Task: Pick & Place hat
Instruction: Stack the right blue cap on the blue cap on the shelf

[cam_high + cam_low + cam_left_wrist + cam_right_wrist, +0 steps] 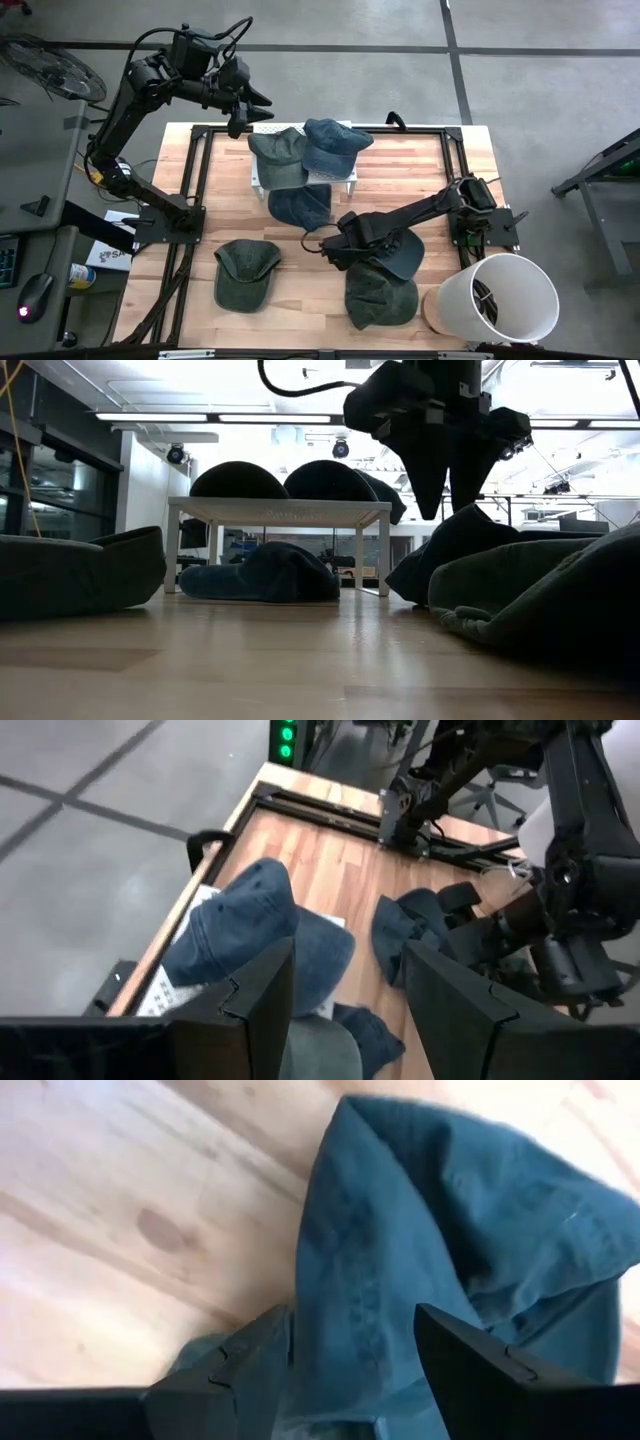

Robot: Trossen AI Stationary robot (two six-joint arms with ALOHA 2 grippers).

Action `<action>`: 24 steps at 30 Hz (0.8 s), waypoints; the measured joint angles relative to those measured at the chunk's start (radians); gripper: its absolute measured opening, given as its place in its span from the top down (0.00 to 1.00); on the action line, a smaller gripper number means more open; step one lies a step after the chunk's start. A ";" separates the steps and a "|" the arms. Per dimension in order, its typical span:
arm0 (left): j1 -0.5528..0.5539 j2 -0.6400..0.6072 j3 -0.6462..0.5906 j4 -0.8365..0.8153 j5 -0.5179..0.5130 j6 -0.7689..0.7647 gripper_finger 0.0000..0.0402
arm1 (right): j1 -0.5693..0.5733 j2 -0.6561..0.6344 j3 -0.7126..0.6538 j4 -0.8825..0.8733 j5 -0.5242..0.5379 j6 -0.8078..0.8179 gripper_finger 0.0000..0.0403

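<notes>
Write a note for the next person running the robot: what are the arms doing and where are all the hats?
Left tool: open, empty, above the white rack's back edge.
Right tool: open, low over a blue hat at the table's middle, not gripping yet.
Done: a green hat and another blue hat sit on the rack.
Left: one blue hat under the rack, plus two green hats on the table.

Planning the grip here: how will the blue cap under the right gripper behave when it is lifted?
The blue cap looks like soft, creased cloth, so it will probably sag and fold rather than hold its shape. It seems light, and unlikely to slip from the open right gripper once pinched. Its brim may stay somewhat stiffer.
</notes>
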 joint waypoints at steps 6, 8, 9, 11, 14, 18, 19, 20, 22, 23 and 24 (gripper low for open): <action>0.000 0.000 0.000 0.013 -0.003 -0.029 0.55 | 0.009 0.007 -0.009 0.012 0.009 0.000 0.48; 0.000 0.000 0.000 0.031 -0.006 -0.030 0.55 | 0.018 0.010 -0.032 0.019 -0.009 -0.007 0.48; 0.000 0.001 0.000 0.044 -0.008 -0.030 0.55 | 0.021 0.010 -0.048 0.029 -0.017 -0.008 0.48; 0.000 0.002 0.000 0.062 -0.005 -0.032 0.55 | 0.026 0.009 -0.081 0.053 -0.019 -0.001 0.48; 0.000 0.002 0.000 0.062 -0.009 -0.043 0.55 | 0.031 0.008 -0.127 0.092 -0.065 -0.015 0.48; 0.000 0.003 0.000 0.059 -0.049 -0.068 0.55 | 0.039 0.009 -0.156 0.112 -0.101 -0.030 0.50; 0.000 0.003 0.000 0.056 -0.059 -0.068 0.55 | 0.042 0.008 -0.159 0.116 -0.095 -0.039 0.52; 0.000 0.003 0.000 0.052 -0.062 -0.073 0.55 | 0.043 0.008 -0.160 0.117 -0.086 -0.049 0.55; 0.000 0.003 0.000 0.046 -0.064 -0.099 0.55 | 0.044 0.008 -0.161 0.121 -0.080 -0.084 0.61; 0.000 0.003 0.000 0.045 -0.061 -0.112 0.55 | 0.043 0.008 -0.161 0.122 -0.077 -0.101 0.65; 0.000 0.003 0.000 0.041 -0.061 -0.118 0.55 | 0.042 0.008 -0.161 0.121 -0.069 -0.117 0.69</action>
